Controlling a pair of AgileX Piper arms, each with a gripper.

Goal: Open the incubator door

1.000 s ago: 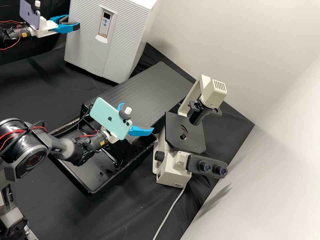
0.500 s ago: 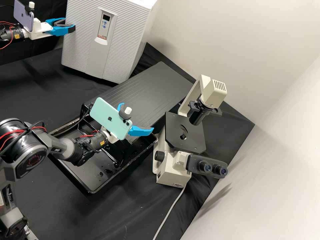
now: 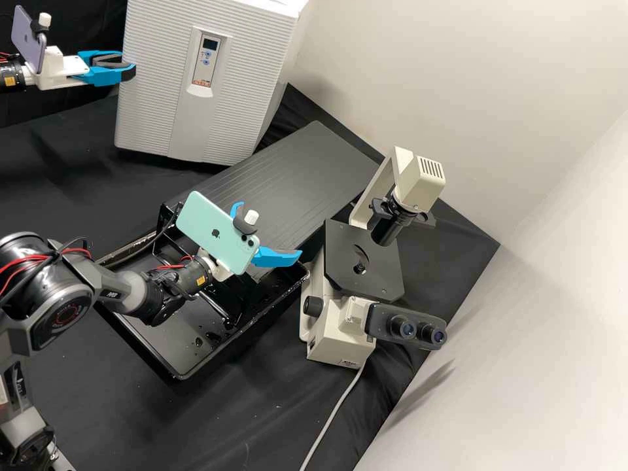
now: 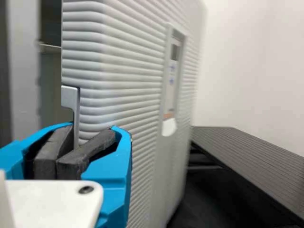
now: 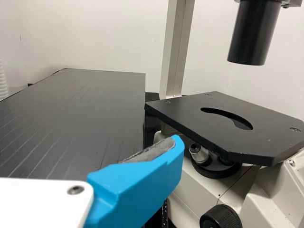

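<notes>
At the incubator's free door edge in the high view, my left gripper (image 3: pixel 131 68) stands against the ribbed white door (image 3: pixel 150 98). In the left wrist view the dark pads of my left gripper (image 4: pixel 66 149) are closed on the grey metal door handle (image 4: pixel 71 99), whose lower part goes in between them. The door (image 4: pixel 118 80) stands ajar there, with a grey upright and a dim interior past its edge. My right gripper (image 3: pixel 268 229) is open over the black tray, away from the door; one blue finger of the right gripper (image 5: pixel 137 187) shows in the right wrist view.
A cream microscope (image 3: pixel 337 337) with a black stage (image 3: pixel 360 261) stands right of my right gripper. The black tray (image 3: pixel 180 376) lies below that arm, and a flat dark ribbed board (image 3: pixel 294 163) runs between incubator and microscope.
My left gripper has moved left and slightly down in the high view, and the door edge has swung out with it. The right arm has kept still.
</notes>
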